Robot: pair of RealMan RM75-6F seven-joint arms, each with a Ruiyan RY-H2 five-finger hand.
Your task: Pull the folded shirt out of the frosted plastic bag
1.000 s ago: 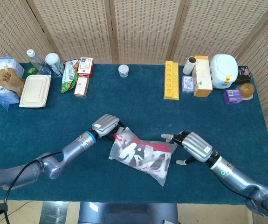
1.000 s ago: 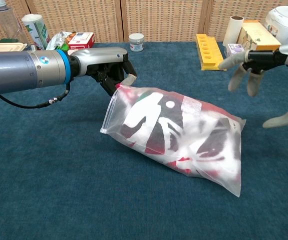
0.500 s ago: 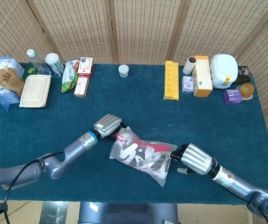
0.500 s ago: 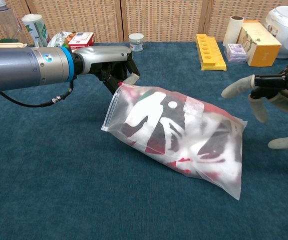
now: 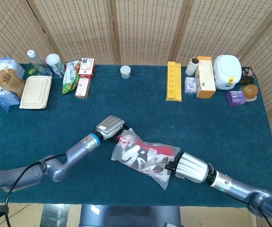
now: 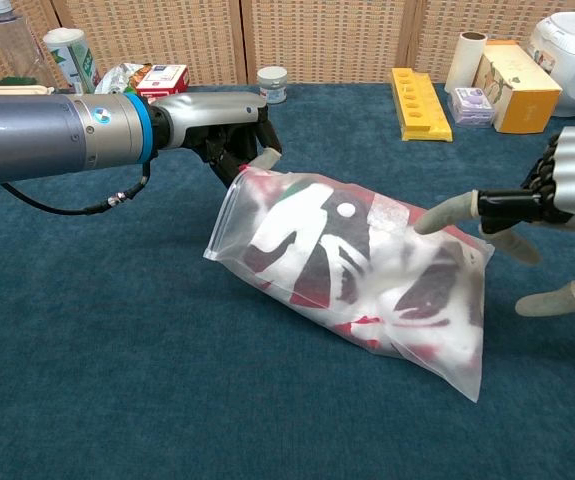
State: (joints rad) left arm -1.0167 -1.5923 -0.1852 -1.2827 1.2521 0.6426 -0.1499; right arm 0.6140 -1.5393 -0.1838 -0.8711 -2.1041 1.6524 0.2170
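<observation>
Frosted plastic bag (image 6: 367,270) lies mid-worktop (image 6: 117,350), folded shirt (image 6: 317,250) inside; my left hand (image 6: 232,135) pinches its open end, my right hand (image 6: 542,215), fingers spread, hovers over the far end

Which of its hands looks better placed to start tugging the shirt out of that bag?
Probably the left hand: it sits at the mouth of the frosted bag, where the shirt shows. The right hand hovers over the closed far end, better for holding the bag down.

Head cam: high, looking steeply down over whole worktop (image 5: 31,127). Chest cam: low, close, facing fwd. Both share bag (image 5: 145,156) area.
</observation>
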